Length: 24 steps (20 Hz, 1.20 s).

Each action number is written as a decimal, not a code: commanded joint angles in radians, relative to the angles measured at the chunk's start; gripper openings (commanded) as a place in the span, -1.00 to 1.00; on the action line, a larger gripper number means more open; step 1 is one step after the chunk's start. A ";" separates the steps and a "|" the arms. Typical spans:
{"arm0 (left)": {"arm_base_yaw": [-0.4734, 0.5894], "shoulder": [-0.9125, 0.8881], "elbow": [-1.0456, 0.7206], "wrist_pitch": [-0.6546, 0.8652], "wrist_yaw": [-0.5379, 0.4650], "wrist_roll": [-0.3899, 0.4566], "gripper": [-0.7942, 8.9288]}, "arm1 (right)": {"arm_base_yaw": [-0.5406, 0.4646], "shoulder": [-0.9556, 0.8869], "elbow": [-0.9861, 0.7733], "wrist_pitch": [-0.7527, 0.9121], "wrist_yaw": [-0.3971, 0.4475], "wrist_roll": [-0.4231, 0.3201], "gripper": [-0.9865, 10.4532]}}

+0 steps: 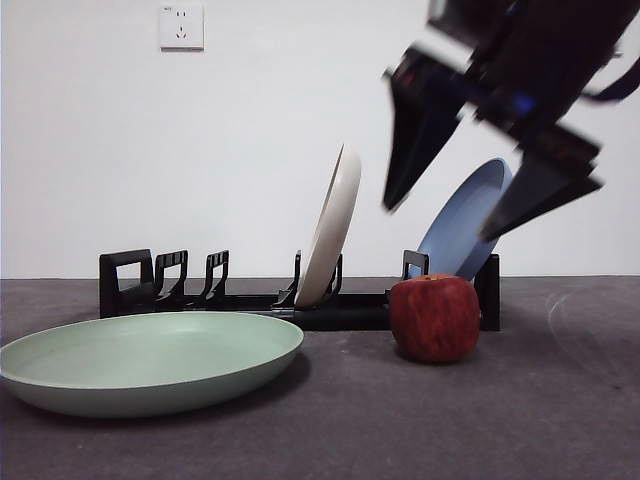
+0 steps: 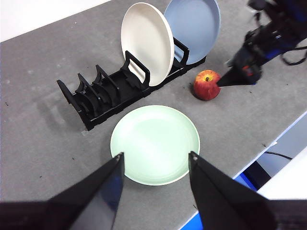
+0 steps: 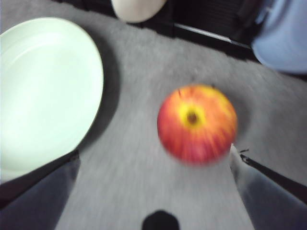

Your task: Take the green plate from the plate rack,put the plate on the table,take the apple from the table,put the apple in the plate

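The green plate [image 1: 150, 360] lies flat on the table [image 1: 560, 400], in front of the plate rack [image 1: 250, 300]. The apple [image 1: 434, 317] stands on the table to its right, close to the rack's end. My right gripper [image 1: 438, 220] hangs open above the apple, not touching it. In the blurred right wrist view the apple [image 3: 197, 123] lies between and beyond the open jaws of the right gripper [image 3: 153, 155], with the green plate [image 3: 43, 91] beside it. My left gripper [image 2: 156, 155] is open and empty, high above the green plate [image 2: 154, 143], away from the apple [image 2: 206, 84].
A cream-white plate [image 1: 332, 225] and a blue plate [image 1: 465, 230] stand upright in the rack. The rack's other slots [image 2: 91, 91] hold nothing. The table's edge [image 2: 249, 158] runs close to the green plate. A wall socket [image 1: 181, 27] is behind.
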 commanded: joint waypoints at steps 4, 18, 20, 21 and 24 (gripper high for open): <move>-0.002 -0.004 0.000 0.004 0.000 -0.008 -0.37 | 0.007 0.138 0.013 0.052 0.117 0.032 0.10; -0.002 -0.004 0.000 0.004 -0.001 -0.006 -0.37 | 0.006 0.253 0.054 0.116 0.133 0.033 -0.69; -0.002 -0.004 0.000 0.004 -0.001 -0.006 -0.37 | 0.008 0.253 0.117 0.039 0.120 0.033 -0.69; -0.002 -0.004 0.000 0.004 -0.001 -0.006 -0.37 | 0.009 0.253 0.158 -0.003 0.101 0.033 -0.69; -0.002 -0.004 0.000 0.004 -0.001 -0.006 -0.37 | 0.028 0.253 0.288 -0.103 -0.013 0.033 -0.69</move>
